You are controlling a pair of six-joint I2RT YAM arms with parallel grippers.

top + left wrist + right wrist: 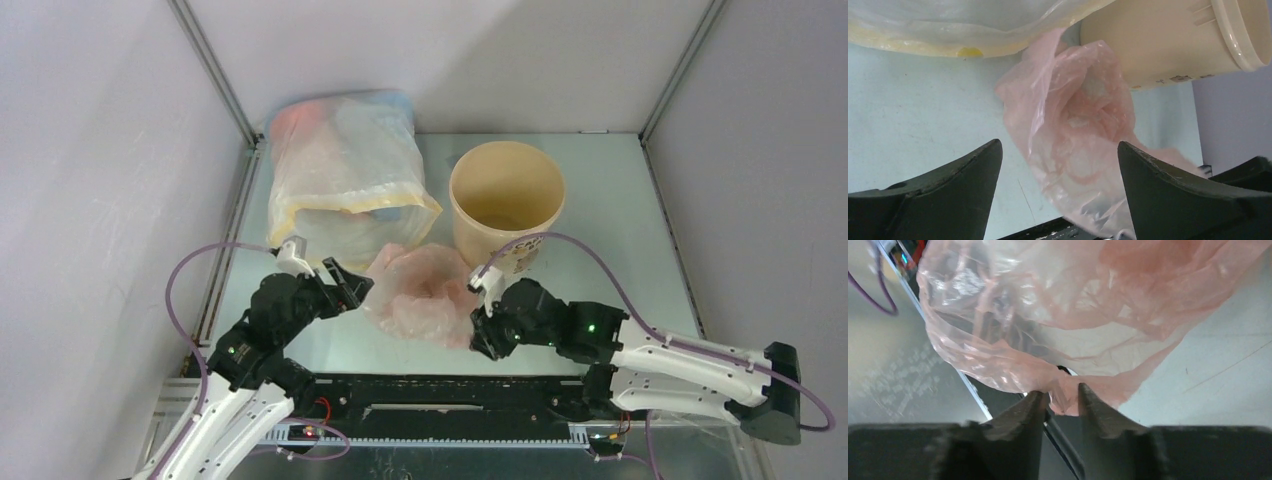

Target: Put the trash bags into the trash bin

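Found the pink bag (420,290) crumpled on the table (620,230), between the left gripper (352,285) and the right gripper (478,312), just in front of the trash bin (455,205) and up against the clear sack (345,160) (yellow hem toward the arms). Saw from above the bin standing upright, mouth open. Could not judge the right pair of fingers there. Got from the left wrist view the left gripper (1059,145) spread wide, bag (1073,125) ahead, untouched; bin (1158,40) cut off, print too small to read. Got from the right wrist view the right gripper (1060,392) nearly together, a fold of bag (1073,315) in the narrow gap. Could not tell whether pinched or loose.
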